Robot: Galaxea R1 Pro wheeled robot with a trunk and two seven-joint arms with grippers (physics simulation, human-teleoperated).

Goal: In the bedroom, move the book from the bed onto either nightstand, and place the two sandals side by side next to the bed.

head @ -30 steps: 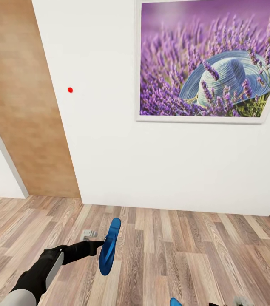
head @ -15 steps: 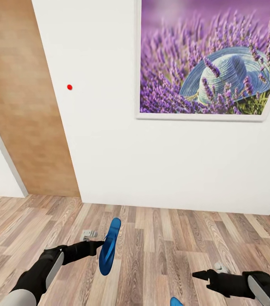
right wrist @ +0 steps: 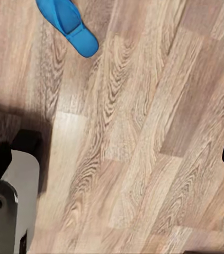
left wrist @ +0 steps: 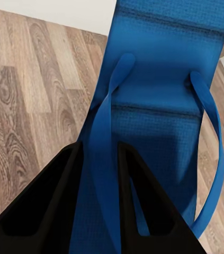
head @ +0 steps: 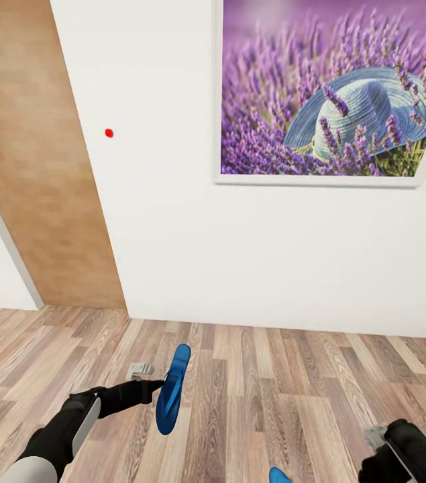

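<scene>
Your left gripper [head: 161, 384] holds one sandal [head: 173, 389] above the floor [head: 293, 389]. The second sandal [head: 278, 475] lies to its right on the floor, well apart. A picture [head: 327, 94] hangs on the wall [head: 172, 221] ahead.

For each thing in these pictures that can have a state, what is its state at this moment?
left gripper: shut on the held sandal.
held sandal: lifted off the floor, standing on edge, one strap between the fingers.
other sandal: lying flat on the wood floor, not held.
right gripper: low beside that sandal, holding nothing; open or shut cannot be told.
</scene>
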